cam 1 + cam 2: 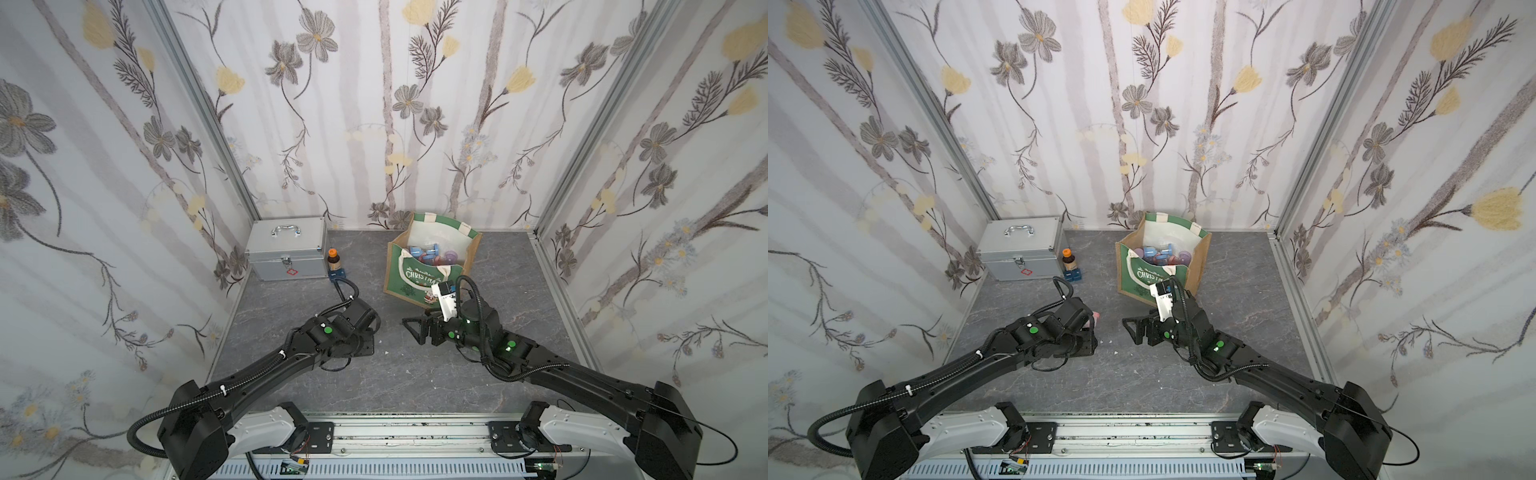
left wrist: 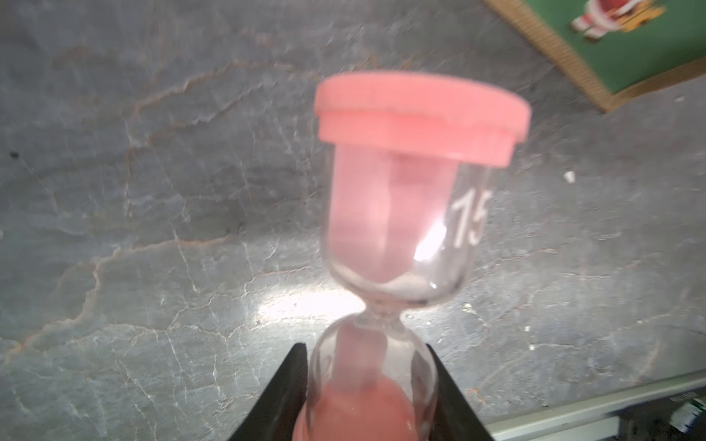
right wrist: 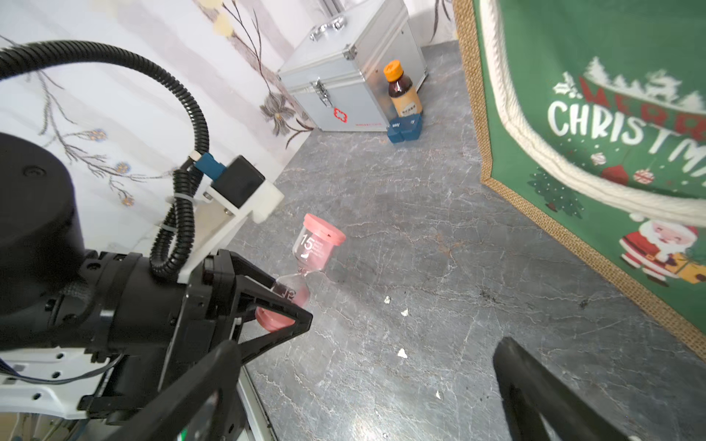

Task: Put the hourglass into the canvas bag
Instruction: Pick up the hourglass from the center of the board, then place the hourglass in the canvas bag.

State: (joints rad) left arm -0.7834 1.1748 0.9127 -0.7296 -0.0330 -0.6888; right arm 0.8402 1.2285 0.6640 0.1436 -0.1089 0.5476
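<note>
Step in hand: the left fingers [image 2: 284, 389] are gripping the hourglass [image 2: 401, 214] low over the surface [image 2: 153, 229]. Judging by that, the lift and carry toward the bag is just beginning.
Doing it well: the grip is sitting on one smooth glass bulb, off the middle, so the free end is likely to swing. Going straight up first, slowly, then crossing high enough to clear the bag's rim looks the safest course. Letting go low inside, rather than dropping glass onto what is already there, seems wise.
Left fingers: pinching the bulb nearest the wrist from both sides, close to its pink end cap. The "15" bulb and the far pink cap are sticking out ahead, tilted.
Right fingers [image 3: 535, 385]: spreading wide, holding nothing and touching nothing, hovering over the surface in front of the bag.
Hourglass position: around the middle of the surface, left of centre. I cannot tell whether it is touching the surface or just clear of it.
Bag [image 1: 419, 274]: standing open farther back, well apart from the hourglass, with blue and purple pieces lying inside.
Far back: the metal case [image 1: 286, 249] and the bottle [image 1: 331, 258] just beside it are standing off the carrying path.
</note>
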